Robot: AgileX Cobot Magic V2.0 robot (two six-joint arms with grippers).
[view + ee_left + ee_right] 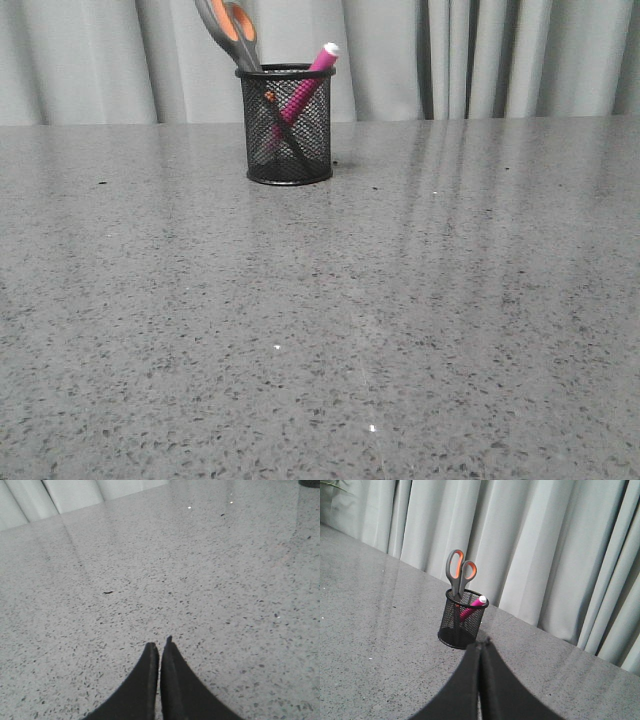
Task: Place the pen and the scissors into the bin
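Note:
The black mesh bin (288, 125) stands upright at the far middle of the table. The scissors (232, 30) stand in it blades down, their grey and orange handles sticking out above the rim. The pink pen (308, 80) leans in it with its white end up. The right wrist view shows the bin (461, 620), the scissors (459, 572) and the pen (472, 606) beyond my right gripper (481, 644), which is shut and empty, well short of the bin. My left gripper (160, 644) is shut and empty above bare table. Neither gripper shows in the front view.
The grey speckled table (320, 320) runs to a grey curtain (500, 55) along its far edge. A small dark speck (108, 592) lies on the table ahead of the left gripper.

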